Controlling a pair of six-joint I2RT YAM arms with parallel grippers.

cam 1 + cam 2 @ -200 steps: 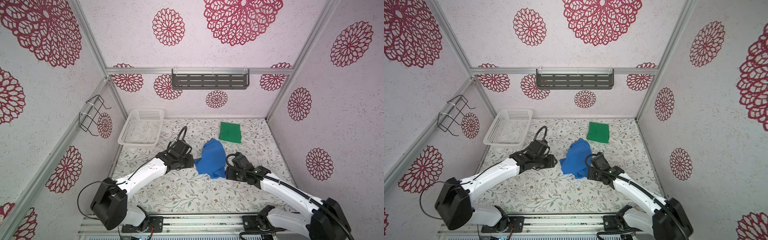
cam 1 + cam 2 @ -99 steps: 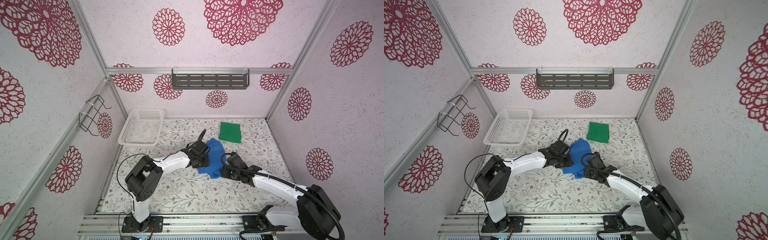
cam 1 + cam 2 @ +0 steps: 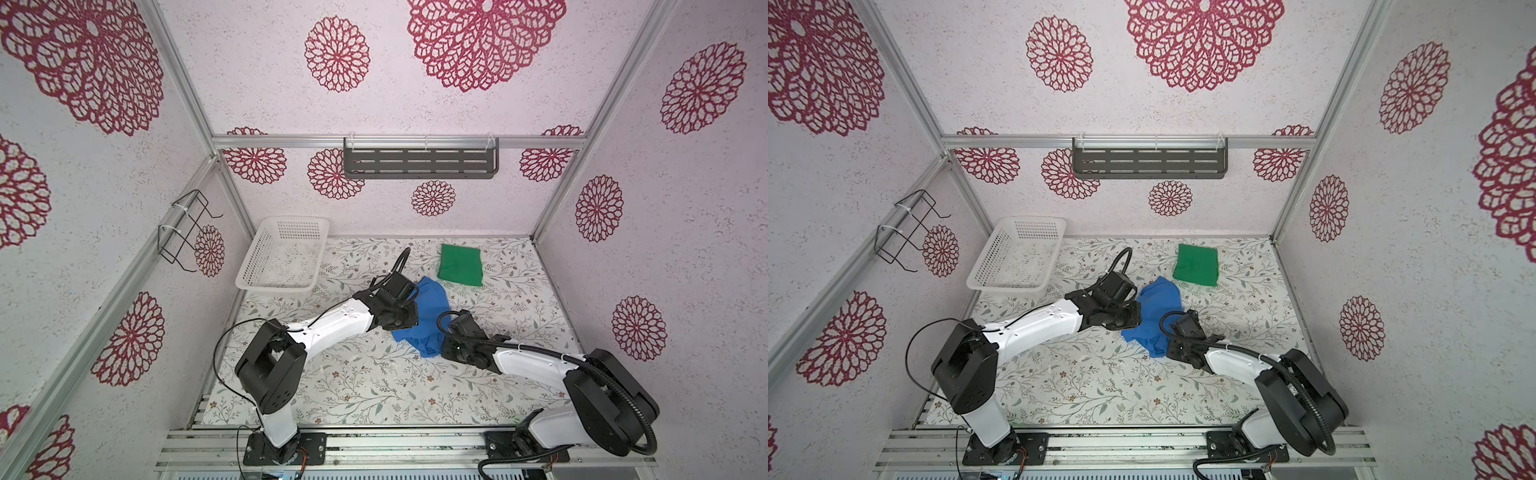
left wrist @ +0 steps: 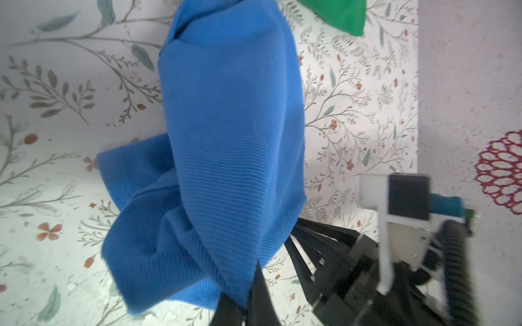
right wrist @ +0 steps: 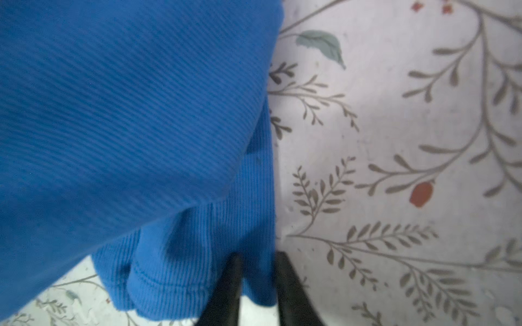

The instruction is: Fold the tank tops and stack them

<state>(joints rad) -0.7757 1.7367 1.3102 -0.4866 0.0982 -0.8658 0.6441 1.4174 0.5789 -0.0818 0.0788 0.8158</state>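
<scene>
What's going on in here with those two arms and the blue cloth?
Two robot arms are folding tank tops. The left hand pinches and the right hand is closing on an edge of the crumpled blue tank top, which lies mid-way across the floral table. The green tank top lies folded into a neat rectangle near the back wall, apart from the blue one. The white basket stands untouched at the back left.

Both top views look steeply down from high at the front, taking in the whole floral desk (image 3: 374, 382) and the patterned walls (image 3: 415, 95), almost identically. Each wrist camera sits very close over the blue tank top (image 4: 226, 141), which fills much of both wrist views, with desk beside it.
</scene>
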